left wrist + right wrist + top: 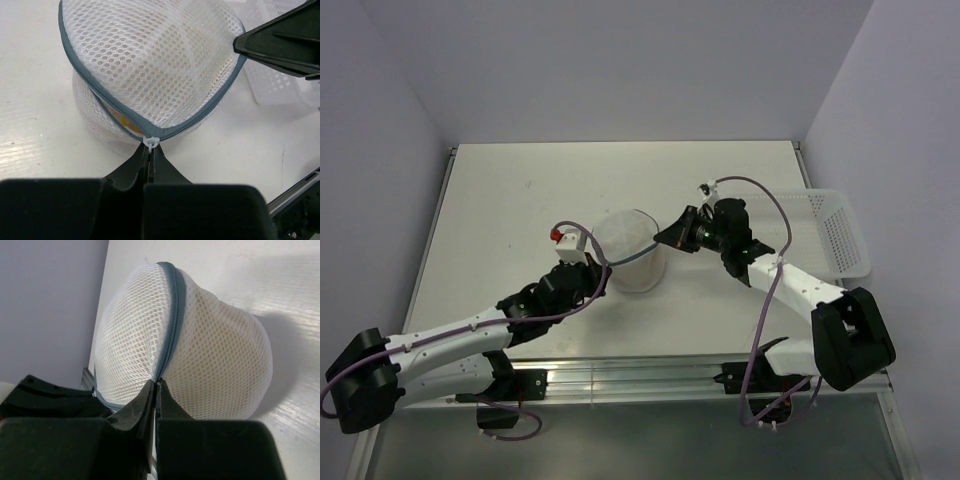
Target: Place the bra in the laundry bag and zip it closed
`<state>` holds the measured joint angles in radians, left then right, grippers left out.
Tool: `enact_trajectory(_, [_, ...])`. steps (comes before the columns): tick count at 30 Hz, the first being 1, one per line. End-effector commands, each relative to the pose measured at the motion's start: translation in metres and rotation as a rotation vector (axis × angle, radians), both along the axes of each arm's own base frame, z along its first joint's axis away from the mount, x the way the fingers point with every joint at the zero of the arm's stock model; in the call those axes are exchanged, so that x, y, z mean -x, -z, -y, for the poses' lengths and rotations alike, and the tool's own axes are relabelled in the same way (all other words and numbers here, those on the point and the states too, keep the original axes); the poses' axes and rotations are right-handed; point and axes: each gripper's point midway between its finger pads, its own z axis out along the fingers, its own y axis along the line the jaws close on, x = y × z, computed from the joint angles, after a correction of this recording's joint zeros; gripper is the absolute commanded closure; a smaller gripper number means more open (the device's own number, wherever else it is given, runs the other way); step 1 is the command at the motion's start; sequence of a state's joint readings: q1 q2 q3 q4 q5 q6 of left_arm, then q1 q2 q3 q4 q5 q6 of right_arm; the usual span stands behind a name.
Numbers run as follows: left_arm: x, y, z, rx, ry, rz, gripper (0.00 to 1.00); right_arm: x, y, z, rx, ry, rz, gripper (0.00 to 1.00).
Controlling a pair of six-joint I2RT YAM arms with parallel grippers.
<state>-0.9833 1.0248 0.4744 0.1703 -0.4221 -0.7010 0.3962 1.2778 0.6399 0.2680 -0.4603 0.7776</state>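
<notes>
The laundry bag [632,250] is a round white mesh pouch with a grey-blue zip rim, standing mid-table. It also shows in the left wrist view [155,60] and in the right wrist view [220,345]. My left gripper [150,150] is shut on the white zip pull [151,142] at the bag's near side; left of the pull the zip gapes and something orange shows inside. My right gripper [157,387] is shut on the bag's zip seam [172,320] at its right edge. The bra is mostly hidden inside the mesh.
A white plastic lattice basket [840,235] stands at the table's right edge, behind the right arm. The table's near edge has a metal rail [650,375]. Grey walls close in on both sides.
</notes>
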Motion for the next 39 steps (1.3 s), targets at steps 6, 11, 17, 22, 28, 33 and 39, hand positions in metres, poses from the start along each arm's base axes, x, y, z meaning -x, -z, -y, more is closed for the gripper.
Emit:
enact_trajectory(6, [-0.004, -0.006, -0.035, -0.050, -0.097, 0.019, 1.00, -0.047, -0.023, 0.006, 0.093, -0.021, 0.100, 1.00])
enact_trajectory(11, [-0.002, -0.012, -0.004, 0.029, 0.000, 0.008, 1.00, -0.043, -0.034, 0.003, 0.082, 0.010, 0.103, 0.27])
enact_trajectory(17, [-0.007, -0.028, 0.036, 0.107, 0.078, 0.031, 1.00, -0.005, -0.035, 0.005, 0.033, 0.059, 0.107, 0.12])
enact_trajectory(22, [-0.007, -0.039, 0.075, 0.111, 0.171, 0.052, 1.00, 0.022, -0.034, -0.004, -0.060, 0.073, 0.091, 0.12])
enact_trajectory(28, [0.001, -0.037, 0.092, 0.115, 0.218, 0.042, 1.00, 0.035, -0.035, -0.025, -0.090, 0.006, 0.077, 0.23])
enact_trajectory(33, [0.004, -0.033, 0.095, 0.102, 0.228, 0.035, 1.00, 0.032, -0.033, -0.035, -0.109, -0.021, 0.067, 0.47])
enact_trajectory(39, [0.006, -0.029, 0.093, 0.088, 0.228, 0.027, 1.00, 0.030, -0.027, -0.038, -0.107, -0.023, 0.049, 0.78])
